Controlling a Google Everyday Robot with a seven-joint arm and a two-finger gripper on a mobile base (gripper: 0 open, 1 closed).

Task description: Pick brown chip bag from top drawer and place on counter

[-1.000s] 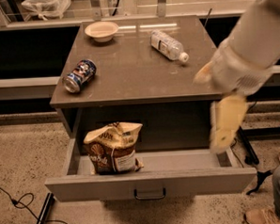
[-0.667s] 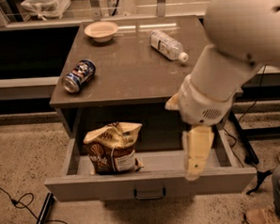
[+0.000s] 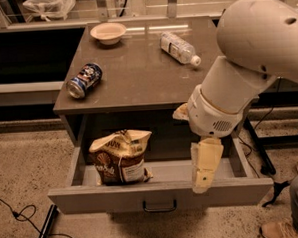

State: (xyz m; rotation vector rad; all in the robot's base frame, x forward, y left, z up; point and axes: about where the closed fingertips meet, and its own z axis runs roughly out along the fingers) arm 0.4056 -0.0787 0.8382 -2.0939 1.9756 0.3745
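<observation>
— What has changed with the arm?

— It has swung in from the far end of the top drawer [image 3: 158,194]. The gripper [image 3: 203,180] now hangs pointing down over the open drawer, close behind the front panel. A second ago it was out by the side wall.

— And the brown chip bag [image 3: 120,157]?

— It has not moved. It stands upright in the drawer, well apart from the gripper, on its left as the camera sees it, with bare drawer floor between them.

— Is the gripper holding anything?

— Nothing is in it. It shows edge-on, but it is set wide.

— So where does the task stand?

— The approach is under way, but the grasp is not begun. The gripper likely has to travel further sideways toward the bag before it can close on it.

— And the drop-off?

— The surface [image 3: 136,66] lies above and behind the gripper. It carries a can [image 3: 84,80], a bowl [image 3: 108,32] and a water bottle [image 3: 179,48], with open room between them.
</observation>
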